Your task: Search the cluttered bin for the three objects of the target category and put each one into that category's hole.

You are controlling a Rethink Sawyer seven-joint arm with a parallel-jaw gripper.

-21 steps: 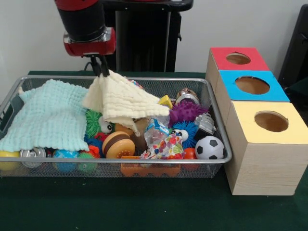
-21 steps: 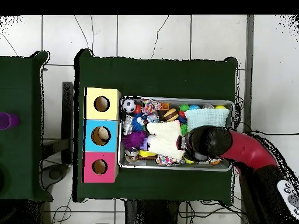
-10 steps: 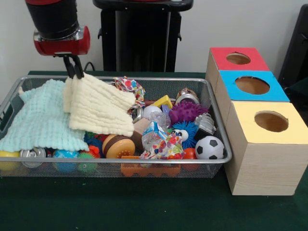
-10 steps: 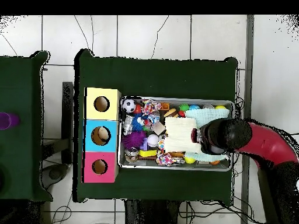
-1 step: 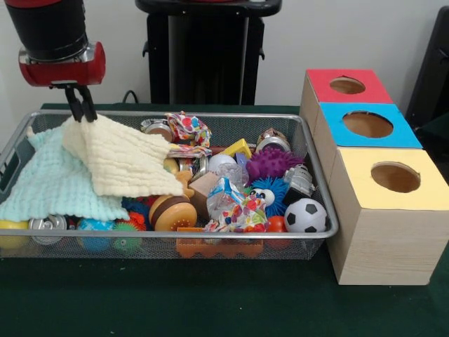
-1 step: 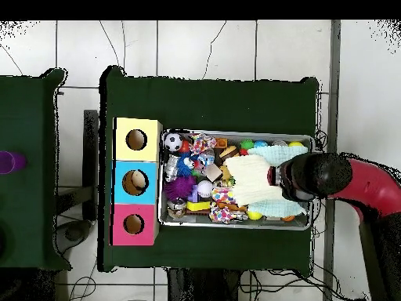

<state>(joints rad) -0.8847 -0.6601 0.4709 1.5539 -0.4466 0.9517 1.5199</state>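
Observation:
My gripper (image 5: 81,114) is shut on a corner of the cream cloth (image 5: 123,160) at the far left of the wire bin (image 5: 319,189). The cloth hangs from the fingers and drapes over the mint green cloth (image 5: 49,182). From overhead the arm's head (image 6: 313,176) hides the gripper, and the cream cloth (image 6: 251,179) lies beside it. Uncovered toys fill the bin's middle and right: a soccer ball (image 5: 306,215), a purple spiky ball (image 5: 270,163), a toy burger (image 5: 172,210), a metal can (image 5: 273,142), a patterned fabric piece (image 5: 186,130). Three boxes with holes stand beside the bin: red (image 5: 346,85), blue (image 5: 367,124), yellow (image 5: 396,177).
Small balls and a can (image 5: 46,225) peek out under the mint cloth along the bin's front. The boxes (image 6: 136,182) line one short end of the bin in the overhead view. Dark green cloth (image 5: 210,302) covers the table.
My gripper has carried the cream cloth leftward in the front view, from the bin's middle to over the mint cloth. This uncovered the patterned fabric piece, a can and more toys.

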